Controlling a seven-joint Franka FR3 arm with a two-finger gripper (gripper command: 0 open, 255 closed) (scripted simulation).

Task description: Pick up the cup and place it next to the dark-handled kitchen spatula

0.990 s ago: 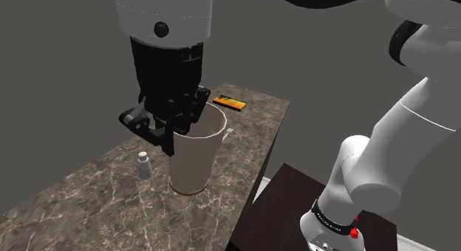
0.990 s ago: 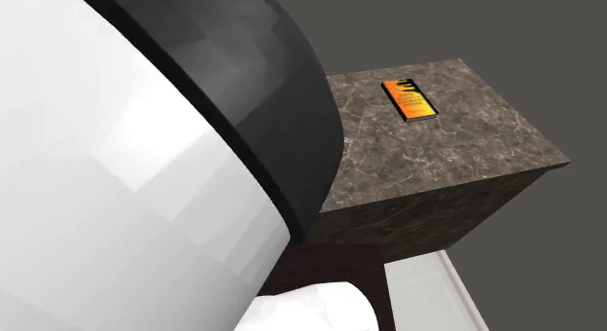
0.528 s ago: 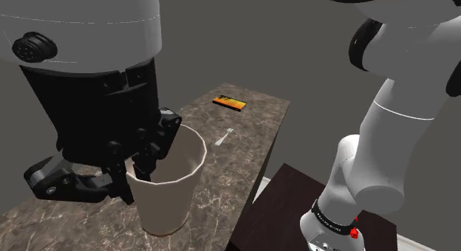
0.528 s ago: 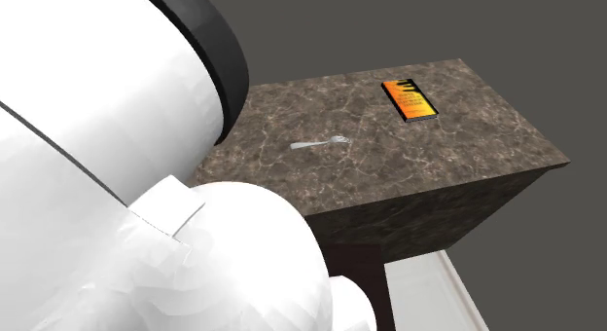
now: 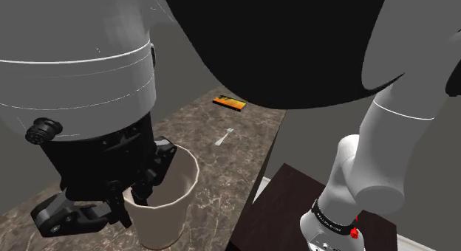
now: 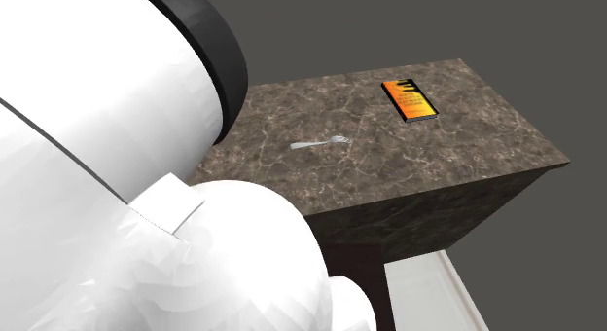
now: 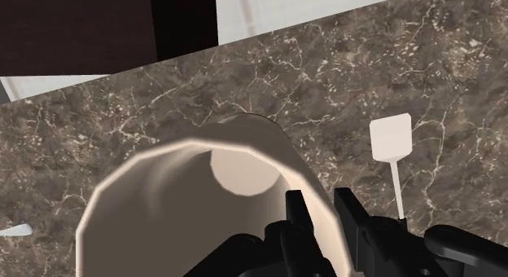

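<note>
A cream cup (image 5: 164, 210) stands upright over the marble table (image 5: 222, 164) at the shoulder view's lower left. My black gripper (image 5: 140, 192) is shut on its rim wall. In the wrist view one finger sits inside the cup (image 7: 183, 210) and the other outside, so the gripper (image 7: 321, 212) pinches the wall. A spatula (image 7: 390, 138) with a white square blade lies on the marble just beyond the outer finger; its thin handle runs back toward the gripper. I cannot tell whether the cup's base touches the table.
A small light fork (image 5: 224, 136) (image 6: 321, 143) lies mid-table, and a flat orange item (image 5: 230, 102) (image 6: 410, 98) sits near the far corner. The dark stand (image 5: 292, 205) is at the shoulder view's lower right. The arm (image 6: 117, 183) covers the second exterior view's left.
The gripper has carried the cup toward the shoulder view's lower left, closer to the camera, staying shut on it. The small shaker seen earlier is now behind the arm.
</note>
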